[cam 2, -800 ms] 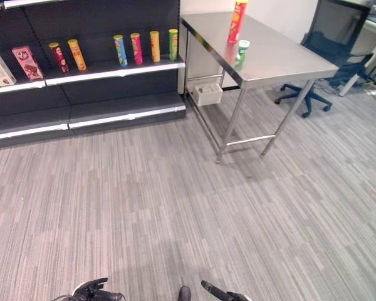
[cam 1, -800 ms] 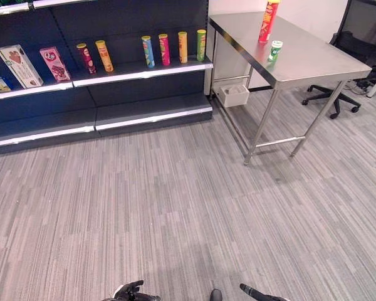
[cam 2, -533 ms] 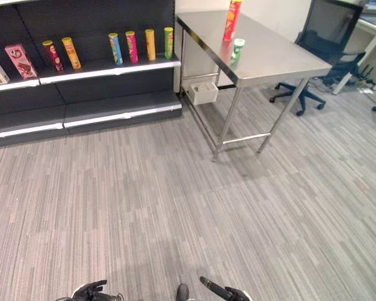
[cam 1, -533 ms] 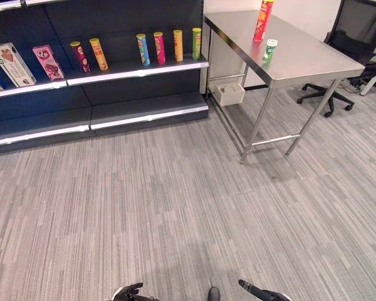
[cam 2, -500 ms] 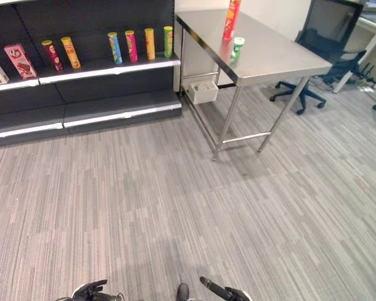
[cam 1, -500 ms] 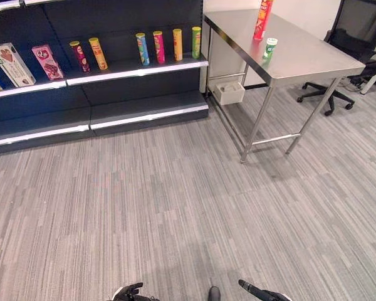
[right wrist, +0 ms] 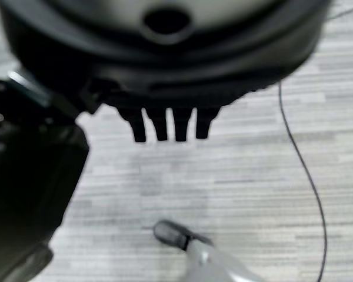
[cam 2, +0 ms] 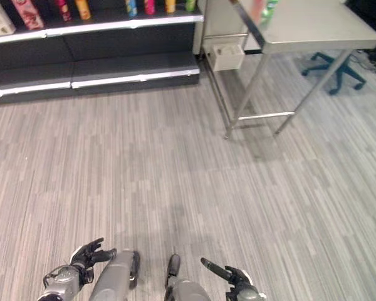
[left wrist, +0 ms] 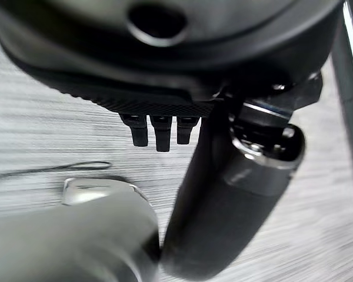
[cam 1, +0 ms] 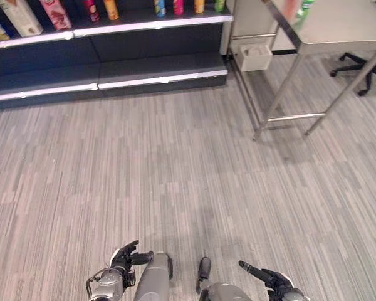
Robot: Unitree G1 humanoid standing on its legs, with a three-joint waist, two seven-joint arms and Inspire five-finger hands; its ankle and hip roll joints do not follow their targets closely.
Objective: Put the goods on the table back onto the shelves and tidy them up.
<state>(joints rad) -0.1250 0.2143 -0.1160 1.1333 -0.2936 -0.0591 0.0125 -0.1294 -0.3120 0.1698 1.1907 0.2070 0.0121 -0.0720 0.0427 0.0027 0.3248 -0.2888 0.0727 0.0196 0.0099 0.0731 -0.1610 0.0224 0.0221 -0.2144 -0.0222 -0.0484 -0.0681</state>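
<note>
Both arms hang low at the bottom edge of the head views, well short of any goods. The left hand sits at the lower left with its fingers spread loosely and slightly bent, holding nothing; its wrist view shows fingers pointing straight out over bare floor. The right hand sits at the lower right with one finger stretched forward and the rest relaxed, also empty; its own wrist view shows a row of straight fingers over the floor.

A wide stretch of grey striped carpet floor lies open between the hands and the furniture. The dark shelves run along the far side on the left, with pale front strips on each level. The upper shelf carries a row of goods: three boxes at the left, then several tall tubes, cut off by the picture's top edge. The lower shelf level is bare where it shows.

The steel worktop stands at the far right, just beside the shelves' end, on thin metal legs with a low crossbar. On it, near its far left edge, stand a red tube and a smaller green can, blurred and partly cut off. A small white box sits under the worktop's far-left corner. Beyond the worktop's right side, an office chair base shows on the floor.
</note>
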